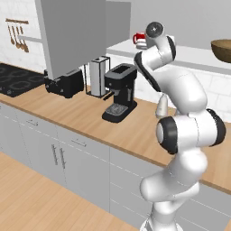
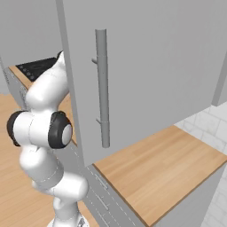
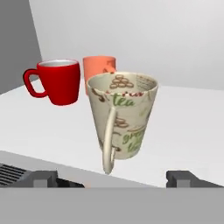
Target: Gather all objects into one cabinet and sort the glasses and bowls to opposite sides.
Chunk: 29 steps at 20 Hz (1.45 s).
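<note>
White shelf (image 3: pixel 183 131) roomy beside cream mug (image 3: pixel 124 118)

**A home kitchen**

A long wooden counter (image 1: pixel 135 131) runs over grey cupboards (image 1: pixel 58 153) with short handles. On it stand a black coffee machine (image 1: pixel 119 92) and a toaster (image 1: pixel 65 82), beside a black hob (image 1: pixel 18 79). Utensils (image 1: pixel 17 36) hang on the tiled wall. A grey wall cabinet (image 2: pixel 146 66) has a bar handle (image 2: pixel 102 88). Mugs (image 3: pixel 59 81) sit on a white shelf (image 3: pixel 183 127).
</note>
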Available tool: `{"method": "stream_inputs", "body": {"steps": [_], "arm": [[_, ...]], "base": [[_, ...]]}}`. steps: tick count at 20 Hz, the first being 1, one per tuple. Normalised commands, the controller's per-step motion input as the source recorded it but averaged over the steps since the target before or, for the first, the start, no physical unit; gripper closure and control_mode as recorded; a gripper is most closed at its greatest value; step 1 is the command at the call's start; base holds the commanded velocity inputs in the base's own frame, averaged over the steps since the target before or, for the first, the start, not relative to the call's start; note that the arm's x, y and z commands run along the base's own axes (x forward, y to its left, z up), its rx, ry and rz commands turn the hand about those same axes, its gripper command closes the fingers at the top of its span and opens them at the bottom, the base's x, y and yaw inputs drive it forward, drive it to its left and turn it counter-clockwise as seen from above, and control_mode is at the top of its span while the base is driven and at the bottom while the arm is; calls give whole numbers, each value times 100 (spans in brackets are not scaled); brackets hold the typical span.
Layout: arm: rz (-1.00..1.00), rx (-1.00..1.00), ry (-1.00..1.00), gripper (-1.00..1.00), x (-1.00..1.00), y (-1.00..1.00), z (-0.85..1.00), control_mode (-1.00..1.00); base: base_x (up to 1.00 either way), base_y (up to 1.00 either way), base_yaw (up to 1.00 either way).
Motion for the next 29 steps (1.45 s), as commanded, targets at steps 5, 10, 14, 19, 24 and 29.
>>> {"method": "stream_inputs", "body": {"steps": [5,10,14,19,24,29], "arm": [[0,0,-7,-100,-100,12,-22,-100],[-4,0,-14,-100,-100,43,-29,-100],[-7,0,-16,-100,-100,64,-47,-100],[-7,0,-14,-100,-100,77,-67,-100],[-6,0,-8,-100,-100,84,-81,-100],[-6,0,-8,-100,-100,90,-89,-100]], "base": [[0,0,0],[0,0,0],[0,0,0],[0,0,0],[0,0,0],[0,0,0]]}}
